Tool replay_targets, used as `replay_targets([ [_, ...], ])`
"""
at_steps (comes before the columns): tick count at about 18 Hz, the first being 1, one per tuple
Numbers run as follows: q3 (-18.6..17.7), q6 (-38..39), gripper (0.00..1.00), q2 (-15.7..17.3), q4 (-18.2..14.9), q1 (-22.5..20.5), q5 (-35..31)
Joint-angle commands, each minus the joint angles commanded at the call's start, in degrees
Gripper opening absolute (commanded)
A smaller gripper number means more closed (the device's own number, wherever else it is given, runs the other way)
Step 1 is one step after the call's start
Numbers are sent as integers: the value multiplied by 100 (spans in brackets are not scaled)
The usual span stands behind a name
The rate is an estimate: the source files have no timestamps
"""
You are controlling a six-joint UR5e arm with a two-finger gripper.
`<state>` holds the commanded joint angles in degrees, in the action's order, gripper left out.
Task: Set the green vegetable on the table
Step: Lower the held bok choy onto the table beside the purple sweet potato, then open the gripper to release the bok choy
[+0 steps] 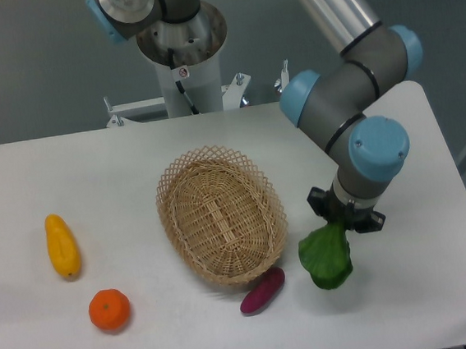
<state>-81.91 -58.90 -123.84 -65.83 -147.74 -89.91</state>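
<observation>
The arm (352, 122) is silver tube and grey joints with light-blue caps, its wrist fitting apparently black.

High front camera (fixed) overlooking table (92, 167)

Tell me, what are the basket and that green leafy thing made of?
The basket looks like woven wicker: tan strands cross in an open lattice and the rim is scalloped. The green vegetable, held by the end effector, looks like a toy, probably smooth plastic or rubber; its dark green is even and a bit shiny. Which one, I cannot tell.
</observation>
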Motion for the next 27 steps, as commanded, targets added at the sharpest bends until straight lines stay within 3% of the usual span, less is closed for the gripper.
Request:
replay_targets([
  [3, -9, 45, 8, -35, 0, 17, 9],
  [6, -17, 45, 17, -70, 0, 61, 0],
  [9, -26, 45, 41, -88, 26, 62, 0],
  [14, -26, 19, 91, -106, 53, 97, -35],
  [15, -26, 19, 95, -106, 105, 97, -53],
  [22, 35, -51, 100, -44, 202, 88, -27],
  [27, 289, -384, 100, 79, 106, 18, 44],
])
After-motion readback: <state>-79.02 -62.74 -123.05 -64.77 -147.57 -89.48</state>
